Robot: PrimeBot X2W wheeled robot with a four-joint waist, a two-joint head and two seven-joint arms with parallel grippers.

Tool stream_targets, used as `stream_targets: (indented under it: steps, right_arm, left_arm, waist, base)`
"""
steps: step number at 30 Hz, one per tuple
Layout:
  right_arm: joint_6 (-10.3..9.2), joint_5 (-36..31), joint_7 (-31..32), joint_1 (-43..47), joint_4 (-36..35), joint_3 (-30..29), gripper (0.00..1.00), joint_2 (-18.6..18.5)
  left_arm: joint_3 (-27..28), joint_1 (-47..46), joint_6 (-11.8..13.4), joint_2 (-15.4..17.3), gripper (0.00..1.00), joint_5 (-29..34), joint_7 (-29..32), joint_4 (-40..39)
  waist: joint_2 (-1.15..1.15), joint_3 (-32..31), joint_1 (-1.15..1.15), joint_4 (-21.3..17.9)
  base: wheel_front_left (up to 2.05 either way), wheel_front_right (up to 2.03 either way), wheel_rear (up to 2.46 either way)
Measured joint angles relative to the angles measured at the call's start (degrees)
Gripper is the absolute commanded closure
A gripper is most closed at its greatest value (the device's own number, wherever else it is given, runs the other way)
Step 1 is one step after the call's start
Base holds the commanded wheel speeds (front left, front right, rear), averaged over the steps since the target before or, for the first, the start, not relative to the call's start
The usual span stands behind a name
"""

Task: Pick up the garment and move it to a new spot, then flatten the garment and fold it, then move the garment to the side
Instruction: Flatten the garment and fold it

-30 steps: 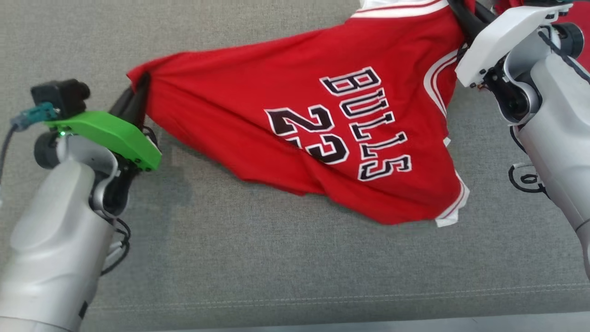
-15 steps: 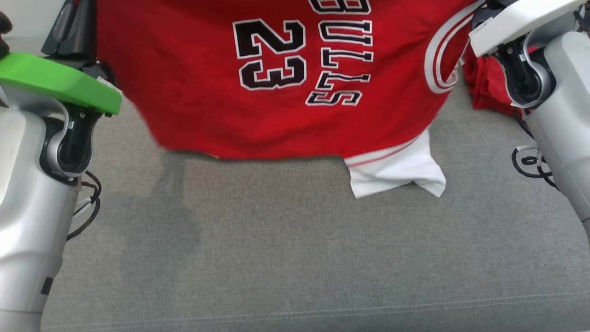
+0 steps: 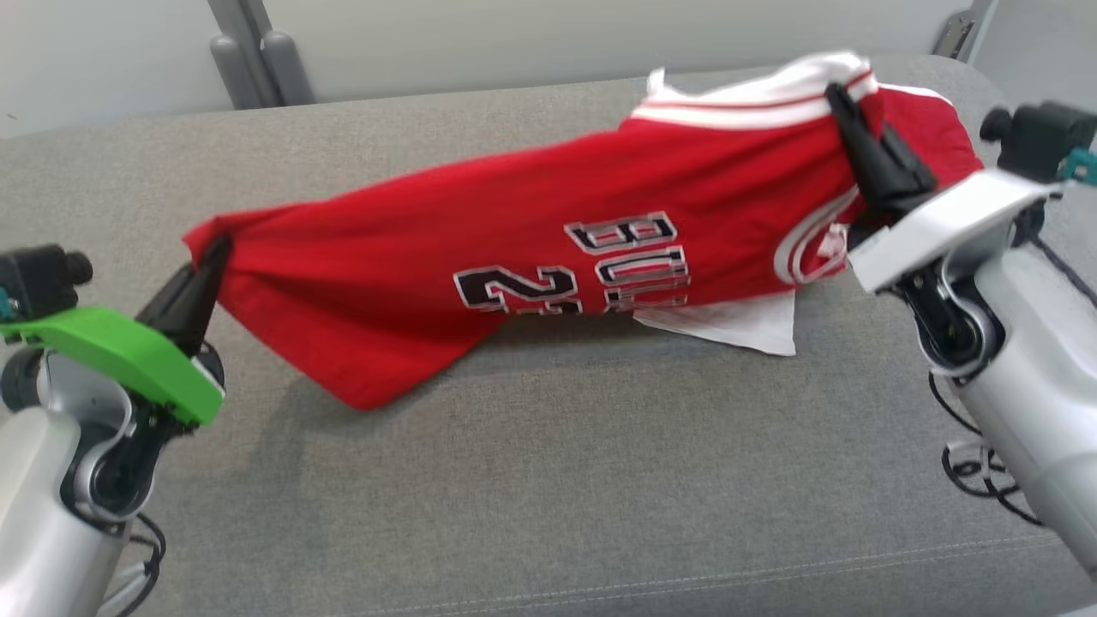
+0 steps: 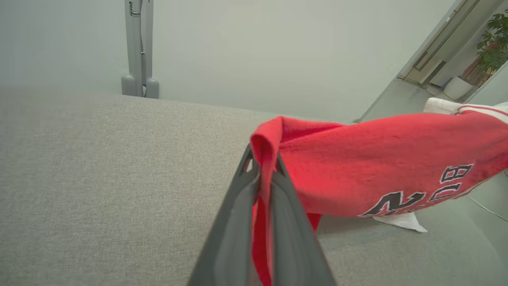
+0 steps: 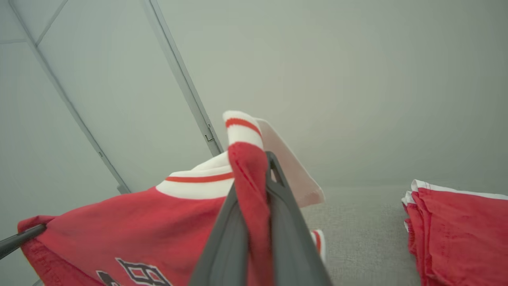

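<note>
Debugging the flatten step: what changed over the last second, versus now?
The jersey went from draped low on the cushion to lifted and hanging between the arms. Now it is swung out and stretched between them, with its white flap trailing at the cushion. The head camera tilted up too. Unchanged: the left gripper and right gripper keep their fingers shut on its opposite ends.

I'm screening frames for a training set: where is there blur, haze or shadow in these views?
Head view: the jersey lettering is motion-smeared, with a soft shadow on the grey cushion beneath it. Left wrist view: the left gripper looks soft up close, the wall hazy. Right wrist view: the right gripper is likewise soft.
</note>
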Motion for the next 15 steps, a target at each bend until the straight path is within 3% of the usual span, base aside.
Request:
stream_targets:
  steps: [8, 15]
  right_arm:
    - [0.0, 3.1, 1.4, 3.8, -5.2, 0.9, 1.0, -2.4]
    - [0.0, 5.0, 7.0, -3.8, -6.5, 1.6, 1.0, -2.9]
  left_arm:
    - [0.6, 3.6, 0.0, 3.2, 1.0, -3.9, 4.6, -4.2]
    - [-0.2, -6.2, 0.0, 4.2, 1.0, -5.9, 11.2, -4.0]
  waist:
    - [0.0, 1.9, 0.0, -1.2]
    - [0.0, 5.5, 0.0, -1.9]
  base:
    - [0.0, 0.0, 0.0]
    - [0.0, 0.0, 0.0]
